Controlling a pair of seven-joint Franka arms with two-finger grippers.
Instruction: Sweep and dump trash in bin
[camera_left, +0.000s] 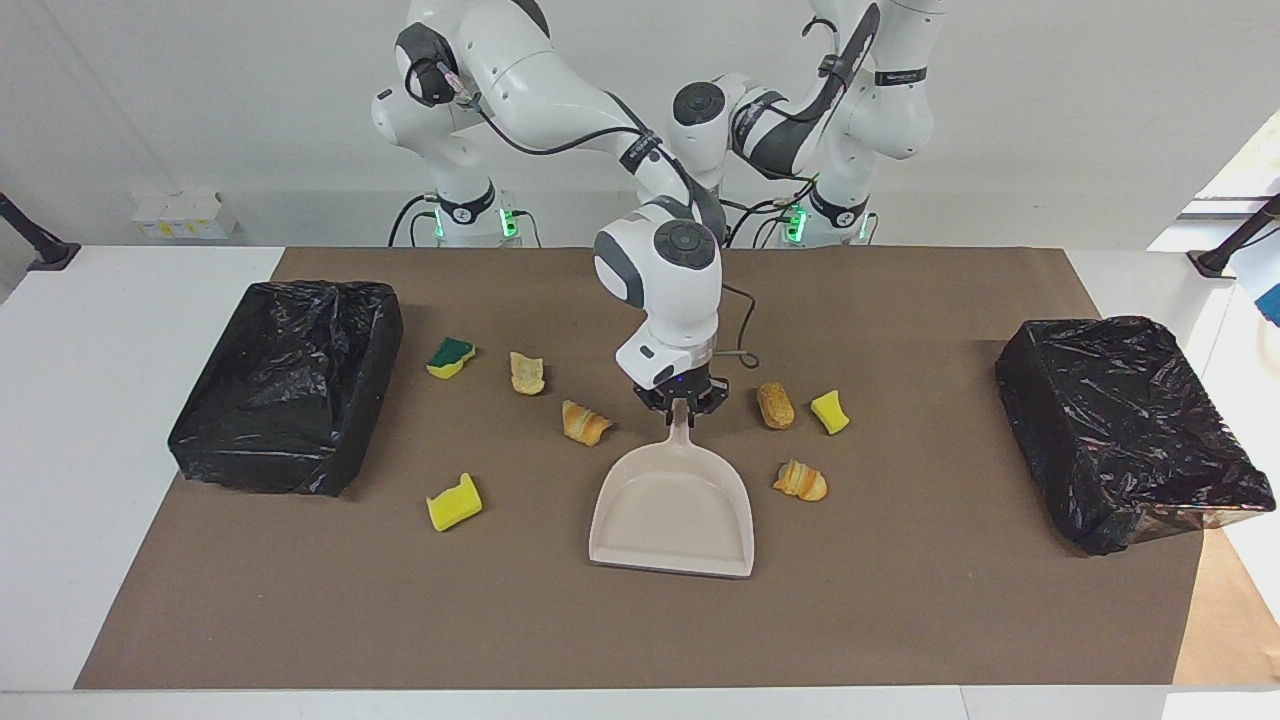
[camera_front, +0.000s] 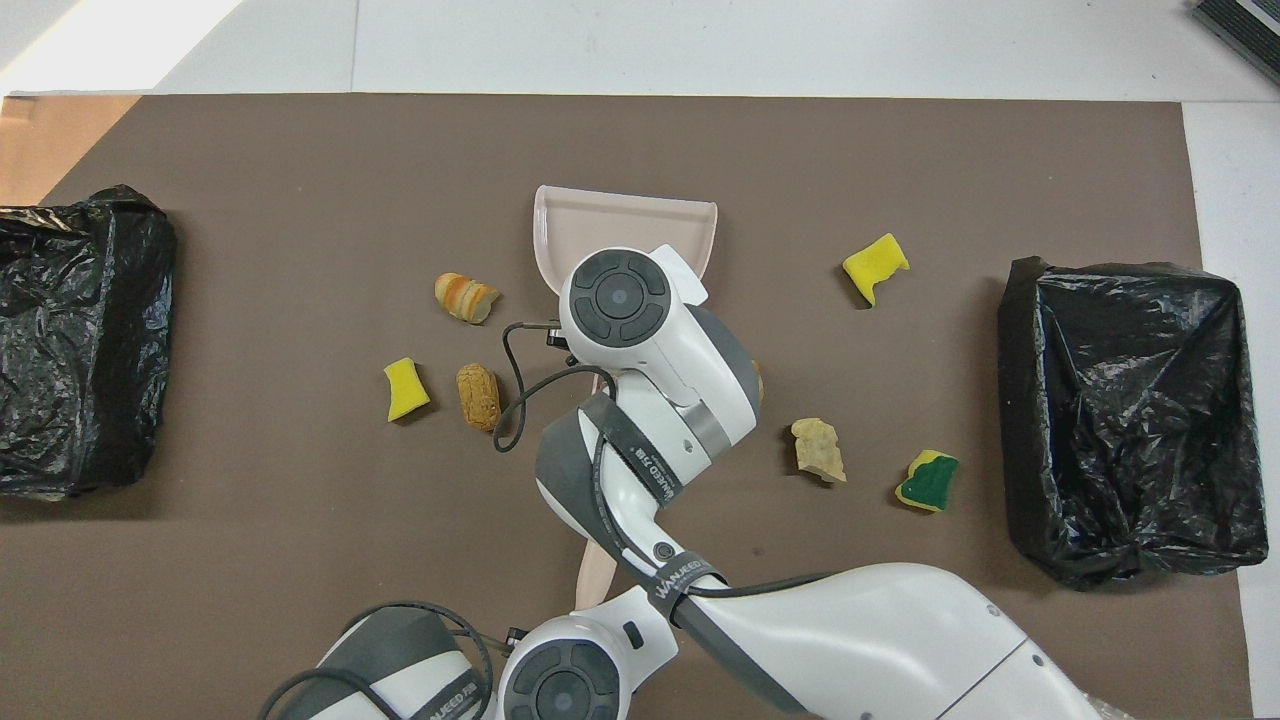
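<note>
While both arms crowd the middle of the brown mat (camera_left: 900, 620), two black-bagged bins (camera_left: 285, 385) sit at its ends, well apart from the beige dustpan (camera_left: 672, 510) lying between them. The right gripper (camera_left: 683, 408) is pinched onto the dustpan's handle. The left gripper is hidden under the arms; it is closed, and what it grips cannot be told. The trash (camera_left: 585, 422) lies scattered on the mat around the dustpan, four scraps toward the right arm's end and three toward the left arm's. It is made up of yellow sponge pieces, one green-backed, and tan-orange bread-like chunks. A strap (camera_front: 685, 580) on the right arm reads WANJEED.
</note>
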